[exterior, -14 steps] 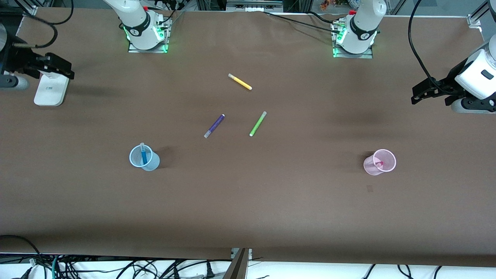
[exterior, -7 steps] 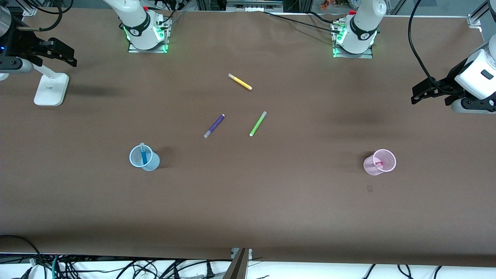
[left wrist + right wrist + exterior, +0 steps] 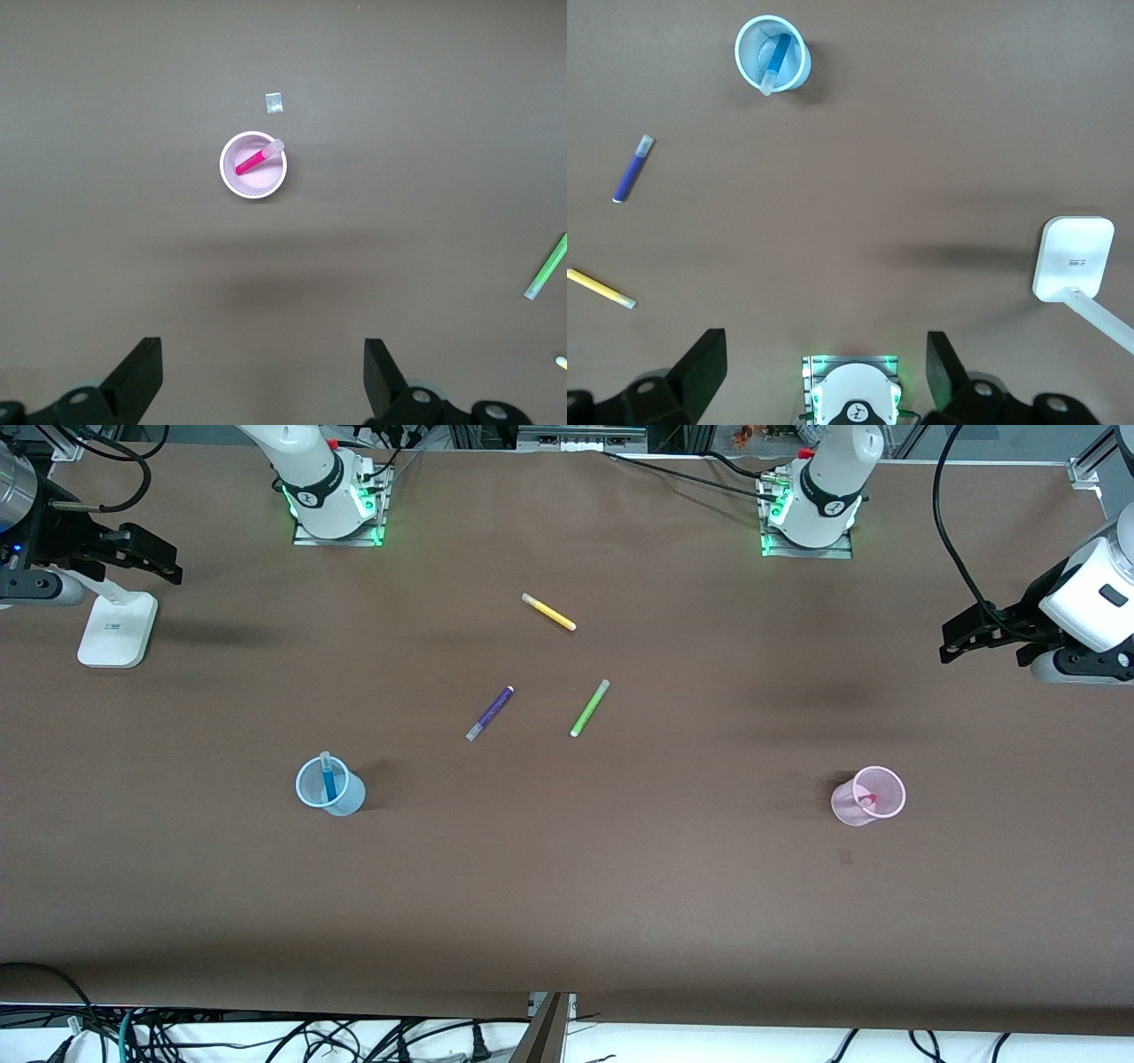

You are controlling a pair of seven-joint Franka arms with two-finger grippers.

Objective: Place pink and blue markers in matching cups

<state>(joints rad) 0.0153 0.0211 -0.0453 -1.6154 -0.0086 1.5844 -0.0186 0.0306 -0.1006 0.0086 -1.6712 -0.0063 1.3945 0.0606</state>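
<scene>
You will find the bright blue felt-tip marker (image 3: 330, 781) standing in the translucent light-blue plastic cup (image 3: 329, 786) at lower left and the magenta-pink marker (image 3: 867, 801) in the pale-pink cup (image 3: 869, 796) at lower right, while the right gripper (image 3: 146, 560) at upper left and left gripper (image 3: 973, 635) at upper right hang spread and empty, so I judge only parking remains.

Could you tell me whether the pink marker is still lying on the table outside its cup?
No, the pink marker stands tilted inside the pale pink cup, its tip leaning on the rim.
</scene>
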